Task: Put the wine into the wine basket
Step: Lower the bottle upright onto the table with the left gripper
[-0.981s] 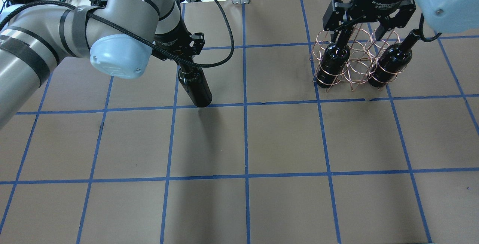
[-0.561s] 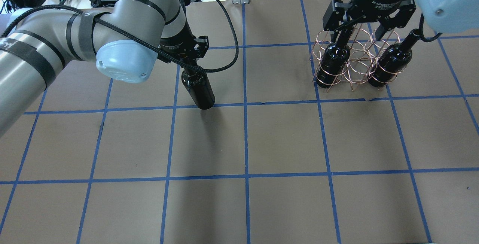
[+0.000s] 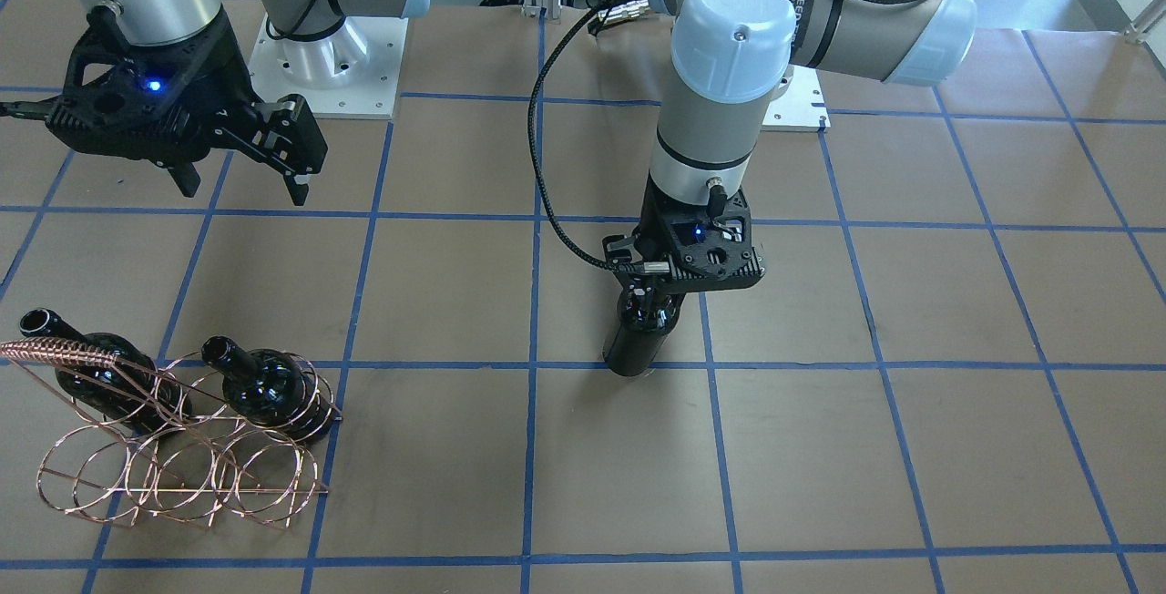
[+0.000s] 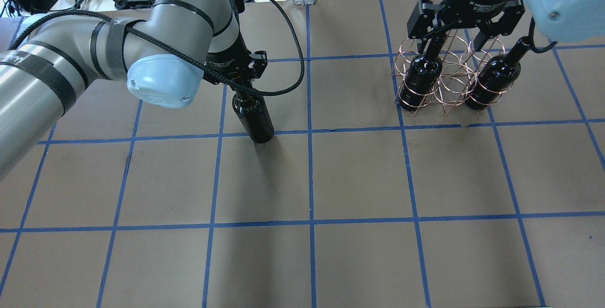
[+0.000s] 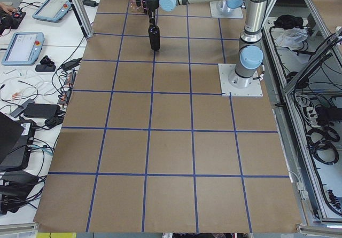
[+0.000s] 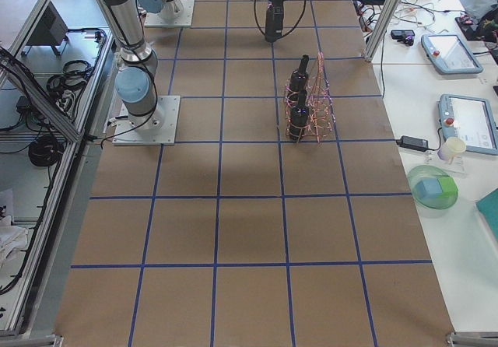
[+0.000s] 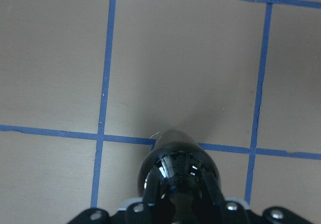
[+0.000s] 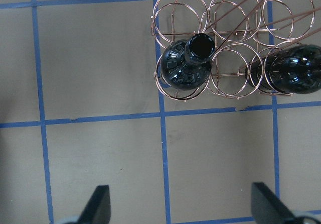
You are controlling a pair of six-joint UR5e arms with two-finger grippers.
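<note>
Wine [image 4: 255,120], black and unlabelled, stands near mid-desk under the left gripper [image 4: 244,91], whose jaws the left wrist view shows clamped on its neck, base over a blue tape line [image 4: 309,175]; contact with the brown-papered desk [image 4: 359,175] cannot be judged. Farther right, the right gripper [image 8: 180,199], lettered "Adaptive" in the overhead view, hovers spread wide and empty near the wine basket [image 4: 453,69]. The right wrist view looks down on a bottle [image 8: 185,66] and a second bottle [image 8: 291,76] in its end loops.

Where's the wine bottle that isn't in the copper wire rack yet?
In the overhead view the wine is left of centre, held by its neck in the left gripper, well left of the wine basket.
</note>
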